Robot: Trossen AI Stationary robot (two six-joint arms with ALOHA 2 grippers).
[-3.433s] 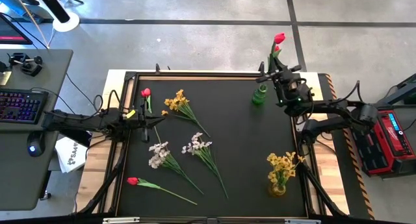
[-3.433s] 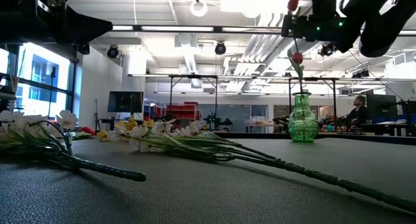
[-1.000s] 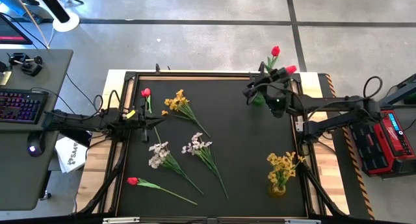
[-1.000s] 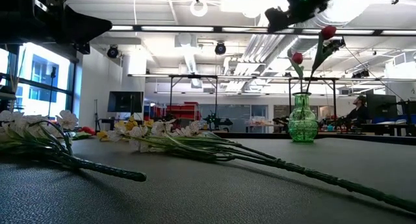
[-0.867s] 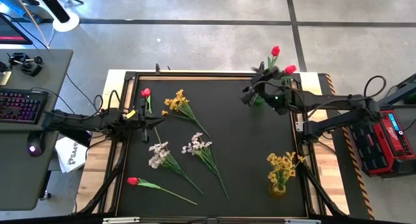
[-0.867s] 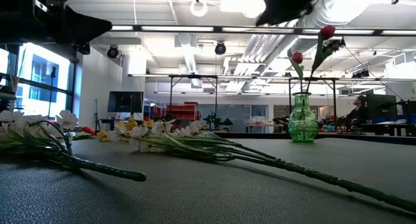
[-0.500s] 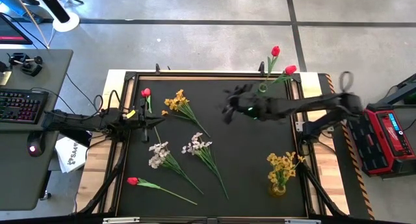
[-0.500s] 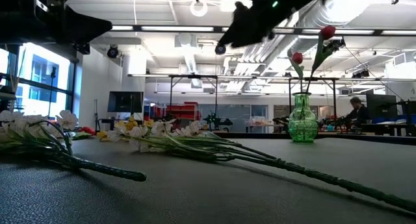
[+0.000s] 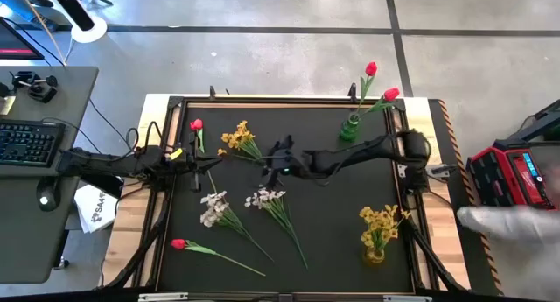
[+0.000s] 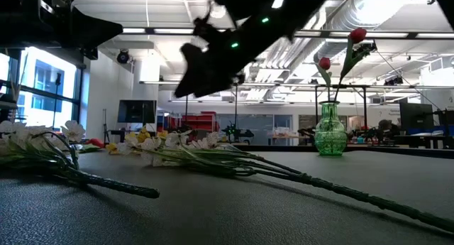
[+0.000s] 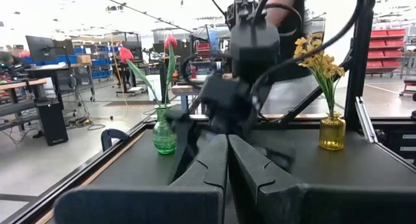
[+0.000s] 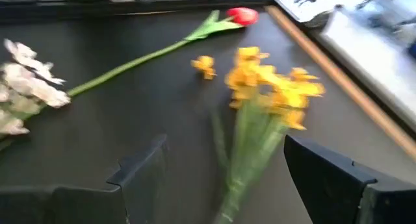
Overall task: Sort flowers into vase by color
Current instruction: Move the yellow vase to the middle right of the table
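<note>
Right gripper [image 9: 278, 155] mid-table, jaws wide; left gripper [image 9: 210, 162] closed.

We see two dark, near-black arms built of slim jointed segments. The right arm [image 9: 350, 155] carries small green lights near its wrist and ends in a right hand [image 12: 224, 175] with two flat, angular black fingers. The left hand [image 11: 227, 178] has matte black wedge-shaped fingers; black cables loop along the left arm [image 9: 114, 165], which bears a yellow mark.

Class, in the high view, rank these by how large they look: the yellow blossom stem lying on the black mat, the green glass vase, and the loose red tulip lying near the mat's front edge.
1. Red tulip with its long stem
2. Yellow blossom stem, somewhat shorter
3. Green glass vase, clearly smallest from above
</note>
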